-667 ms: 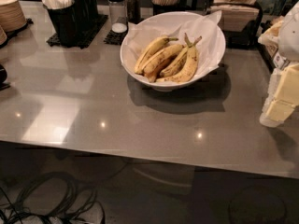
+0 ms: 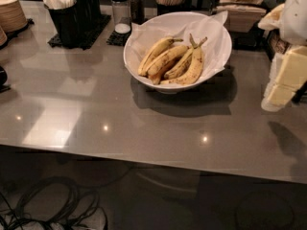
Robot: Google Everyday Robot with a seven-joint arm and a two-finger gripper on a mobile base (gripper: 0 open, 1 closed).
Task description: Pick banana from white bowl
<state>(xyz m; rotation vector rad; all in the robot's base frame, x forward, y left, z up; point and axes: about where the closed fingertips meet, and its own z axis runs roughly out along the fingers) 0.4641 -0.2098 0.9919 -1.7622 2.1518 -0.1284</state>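
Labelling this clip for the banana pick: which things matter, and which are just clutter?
Job: freckled banana, white bowl, gripper at the right edge, right of the bowl.
Lying about: other bananas, tan plates, black caddy, shakers.

tbl (image 2: 144, 128) w/ white bowl (image 2: 127, 61); pincer (image 2: 281, 86) rt

the banana (image 2: 166, 61), yellow and freckled brown, lies on its side among other bananas on crumpled paper in the white bowl (image 2: 144, 78). the wide, glossy bowl sits upright. the gripper (image 2: 280, 86) hangs well right of it.
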